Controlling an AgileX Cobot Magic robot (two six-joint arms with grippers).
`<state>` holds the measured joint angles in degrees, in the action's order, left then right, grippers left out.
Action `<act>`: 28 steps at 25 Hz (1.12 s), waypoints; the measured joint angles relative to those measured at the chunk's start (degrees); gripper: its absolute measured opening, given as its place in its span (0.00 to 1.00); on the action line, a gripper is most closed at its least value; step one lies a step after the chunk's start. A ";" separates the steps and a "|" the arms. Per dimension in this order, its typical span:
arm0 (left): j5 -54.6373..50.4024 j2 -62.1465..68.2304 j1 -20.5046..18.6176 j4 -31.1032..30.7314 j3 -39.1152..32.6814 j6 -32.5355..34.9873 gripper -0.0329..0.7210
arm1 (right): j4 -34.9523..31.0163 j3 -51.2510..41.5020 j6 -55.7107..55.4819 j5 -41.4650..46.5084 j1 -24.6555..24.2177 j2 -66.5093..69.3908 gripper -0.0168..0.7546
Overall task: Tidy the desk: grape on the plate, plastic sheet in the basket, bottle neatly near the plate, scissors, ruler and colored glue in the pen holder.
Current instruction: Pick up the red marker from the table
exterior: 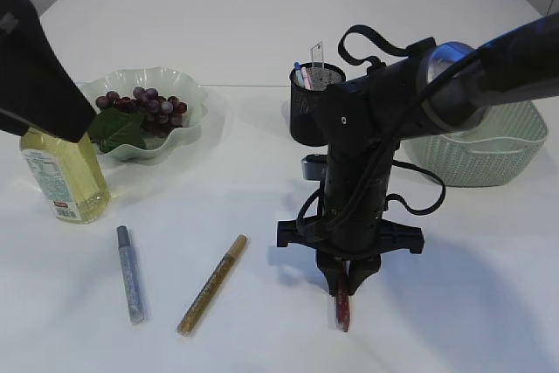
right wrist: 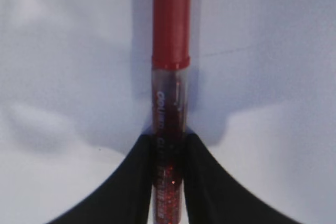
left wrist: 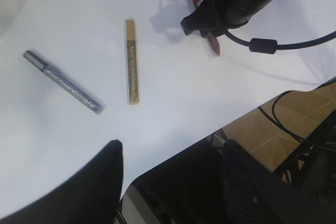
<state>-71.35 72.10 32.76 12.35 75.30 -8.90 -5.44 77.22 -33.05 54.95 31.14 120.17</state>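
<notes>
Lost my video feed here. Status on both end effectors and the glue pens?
Right end effector shut on red glue pen, pen on table. Left end effector open, empty. Silver glue pen and gold glue pen loose on table. Nothing blocking.

You have bright, even light; soft shadows pool under the right arm [exterior: 410, 102]. The red glue pen [right wrist: 170, 77] looks blurred close up.

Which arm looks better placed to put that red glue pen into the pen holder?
The right. Its hand already pinches the red glue pen, and the pen holder stands just behind it. The left hand is open, farther away.
</notes>
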 joint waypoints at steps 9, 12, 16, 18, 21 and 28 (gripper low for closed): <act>0.00 0.00 0.00 0.00 0.00 0.00 0.62 | 0.00 0.00 0.20 0.05 0.00 0.00 0.25; 0.00 0.00 0.00 0.00 0.00 0.00 0.62 | 0.00 0.00 0.85 0.05 0.00 0.00 0.25; 0.00 0.00 0.00 0.00 0.00 0.00 0.62 | 0.00 0.00 3.88 0.69 0.00 0.00 0.25; 0.00 0.00 0.00 0.00 0.00 0.00 0.62 | 0.00 0.00 5.12 1.37 0.00 0.00 0.25; 0.00 0.00 0.00 0.00 0.00 0.00 0.62 | 0.10 0.00 6.02 1.93 0.00 0.04 0.25; 0.00 0.00 0.00 0.00 0.00 0.00 0.62 | 0.10 0.00 8.47 3.00 0.00 0.04 0.25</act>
<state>-71.35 72.10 32.76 12.35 75.30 -8.90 -5.34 77.22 -24.58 57.94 31.14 120.21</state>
